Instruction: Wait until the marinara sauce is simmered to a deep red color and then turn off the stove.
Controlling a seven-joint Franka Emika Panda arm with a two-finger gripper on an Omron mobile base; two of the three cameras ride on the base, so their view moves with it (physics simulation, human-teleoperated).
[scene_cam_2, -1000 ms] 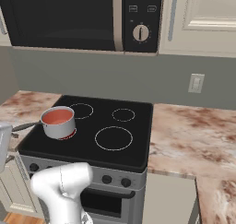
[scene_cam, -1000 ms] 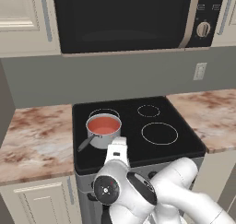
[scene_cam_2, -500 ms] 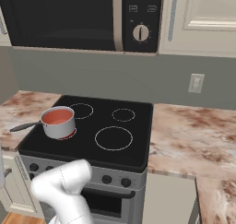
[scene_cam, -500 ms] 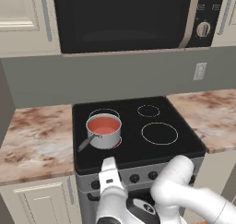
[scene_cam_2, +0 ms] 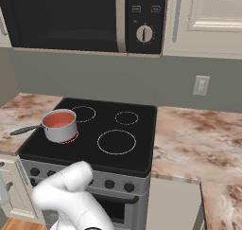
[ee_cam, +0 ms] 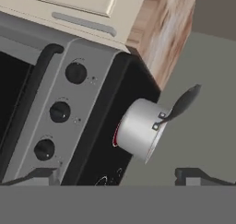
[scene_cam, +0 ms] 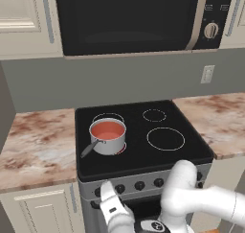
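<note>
The marinara sauce (scene_cam: pixel 107 130) is a flat orange-red patch inside a steel saucepan (scene_cam_2: pixel 60 128) on the front left burner of the stove (scene_cam: pixel 184 154). A red glow (ee_cam: pixel 115 136) shows under the pan. In the hand view, which is rolled sideways, three black knobs (ee_cam: pixel 60 111) sit in a row on the silver front panel (ee_cam: pixel 87 103). My gripper (ee_cam: pixel 117 176) is open, with nothing between its fingertips (ee_cam: pixel 42 174), and hangs low in front of the left end of the panel (scene_cam: pixel 107 189).
A black microwave (scene_cam: pixel 129 16) hangs above the range. Marbled counters (scene_cam: pixel 38 145) flank the stove on both sides. The pan's long grey handle (scene_cam_2: pixel 24 129) sticks out to the left. The oven door handle (ee_cam: pixel 34 87) runs below the knobs.
My arm has swung down, carrying the hand from above the stove's front edge to in front of the knob panel. Pan and sauce look the same.
</note>
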